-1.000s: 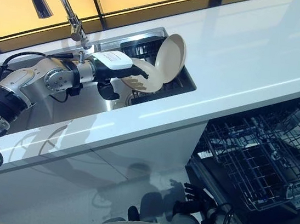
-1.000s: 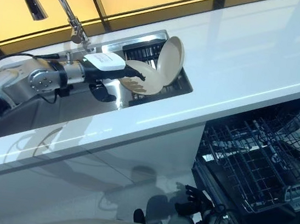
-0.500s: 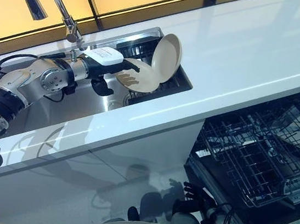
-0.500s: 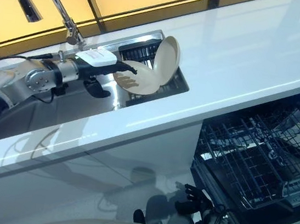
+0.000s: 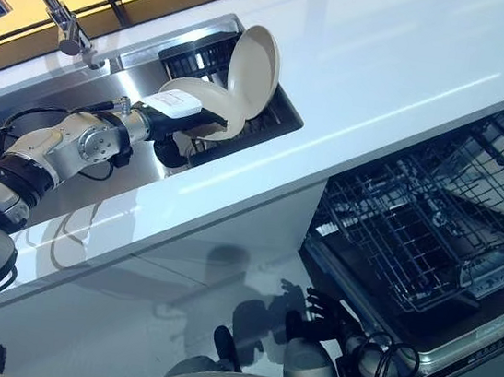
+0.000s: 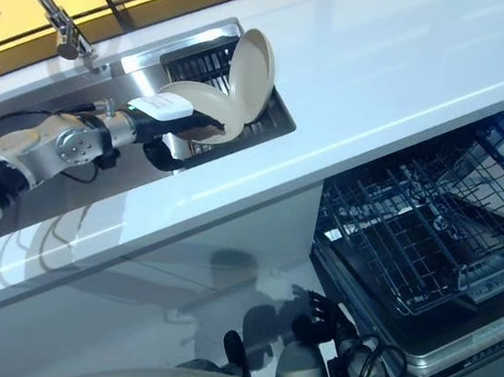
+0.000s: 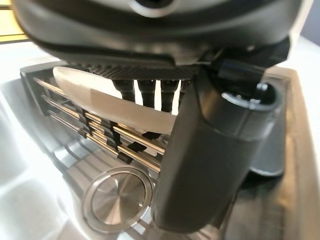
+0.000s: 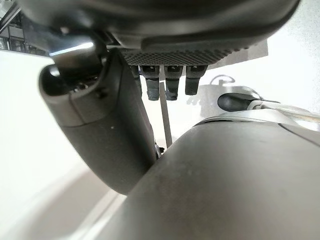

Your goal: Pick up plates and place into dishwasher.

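I have the left hand reaching into the sink, and its fingers lie over the rim of a cream plate while the thumb comes up from underneath, so the fingers are still open around that plate's near edge. In the left wrist view the plate's pale edge runs across just under the fingers, with the bars of a dark rack and a round metal drain showing beyond the thumb. A second plate stands nearly upright just past the fingertips, leaning at the far end of the sink and touching or almost touching the first plate; I cannot tell which. A tap rises behind the wrist, at the back edge of the white surface.

My right hand hangs low, in front of the white cabinet, its fingers loosely curled and holding nothing. Off to that hand's outer side the dishwasher is open, its wire basket pulled out.
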Tool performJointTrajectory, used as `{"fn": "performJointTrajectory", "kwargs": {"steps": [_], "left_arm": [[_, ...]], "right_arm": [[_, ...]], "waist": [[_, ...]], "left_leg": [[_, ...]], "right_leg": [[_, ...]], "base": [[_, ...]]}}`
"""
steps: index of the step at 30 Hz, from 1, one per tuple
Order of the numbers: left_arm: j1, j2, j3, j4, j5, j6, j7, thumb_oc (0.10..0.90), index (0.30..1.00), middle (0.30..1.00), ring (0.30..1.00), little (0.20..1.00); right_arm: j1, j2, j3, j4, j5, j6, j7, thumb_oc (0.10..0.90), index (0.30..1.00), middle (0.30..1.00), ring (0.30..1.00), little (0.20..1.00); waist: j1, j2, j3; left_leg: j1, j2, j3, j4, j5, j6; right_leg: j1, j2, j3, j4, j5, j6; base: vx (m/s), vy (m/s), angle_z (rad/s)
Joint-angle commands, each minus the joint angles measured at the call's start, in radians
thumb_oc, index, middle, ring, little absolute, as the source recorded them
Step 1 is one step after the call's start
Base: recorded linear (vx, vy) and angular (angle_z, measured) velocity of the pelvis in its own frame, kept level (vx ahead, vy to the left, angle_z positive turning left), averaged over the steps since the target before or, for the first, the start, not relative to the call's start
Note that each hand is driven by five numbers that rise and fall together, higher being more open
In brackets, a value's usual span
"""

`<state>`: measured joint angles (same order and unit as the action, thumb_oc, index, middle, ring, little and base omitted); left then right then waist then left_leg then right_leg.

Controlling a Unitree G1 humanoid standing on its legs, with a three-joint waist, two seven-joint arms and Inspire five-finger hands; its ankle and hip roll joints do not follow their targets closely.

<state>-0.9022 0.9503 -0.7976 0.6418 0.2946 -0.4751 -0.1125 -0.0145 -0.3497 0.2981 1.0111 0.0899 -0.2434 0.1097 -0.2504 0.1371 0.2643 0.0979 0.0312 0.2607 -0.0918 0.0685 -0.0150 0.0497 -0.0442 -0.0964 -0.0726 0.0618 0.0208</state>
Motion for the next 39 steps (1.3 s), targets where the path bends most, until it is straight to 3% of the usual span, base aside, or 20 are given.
{"fn": "performJointTrajectory", "kwargs": {"steps": [1,17,30,39], "left_arm": [[-0.157,-0.004,0.058,0.077,-0.033,0.034,0.058,0.100,0.300,0.300,0.300,0.200],[-0.183,0.007,0.050,0.157,0.023,0.060,0.084,0.100,0.300,0.300,0.300,0.200],[-0.193,0.064,0.054,0.096,0.038,0.058,0.086,0.100,0.300,0.300,0.300,0.200],[-0.226,0.144,0.074,0.028,-0.014,0.042,0.164,0.100,0.300,0.300,0.300,0.200]], "right_arm": [[0.021,-0.074,0.017,0.004,0.010,-0.021,-0.013,0.800,0.900,0.900,0.900,0.900],[0.015,-0.078,0.012,-0.021,0.021,-0.032,-0.008,0.800,0.900,0.900,0.900,0.900],[0.032,-0.059,0.010,0.007,0.016,-0.027,-0.008,0.800,0.900,0.900,0.900,0.900],[0.041,-0.045,0.018,0.024,0.019,-0.013,-0.014,0.800,0.900,0.900,0.900,0.900]], "waist": [[-0.020,-0.025,0.015],[-0.025,-0.026,0.037],[0.011,-0.026,-0.014],[0.047,-0.020,-0.076]], "left_leg": [[-0.017,-0.056,0.054,0.039,-0.090,0.037],[-0.035,-0.052,0.070,0.047,-0.078,0.027],[-0.010,-0.053,0.046,0.048,-0.082,0.021],[0.020,-0.057,0.022,0.051,-0.095,0.017]], "right_leg": [[-0.070,0.002,0.012,0.064,-0.038,0.089],[-0.074,-0.003,-0.001,0.049,-0.026,0.089],[-0.020,-0.002,-0.036,0.033,-0.037,0.086],[0.027,0.000,-0.067,0.026,-0.056,0.079]], "base": [[-0.08,-0.001,-0.05],[-0.03,-0.005,-0.01],[0.00,-0.005,0.02],[0.00,-0.010,0.07]]}}
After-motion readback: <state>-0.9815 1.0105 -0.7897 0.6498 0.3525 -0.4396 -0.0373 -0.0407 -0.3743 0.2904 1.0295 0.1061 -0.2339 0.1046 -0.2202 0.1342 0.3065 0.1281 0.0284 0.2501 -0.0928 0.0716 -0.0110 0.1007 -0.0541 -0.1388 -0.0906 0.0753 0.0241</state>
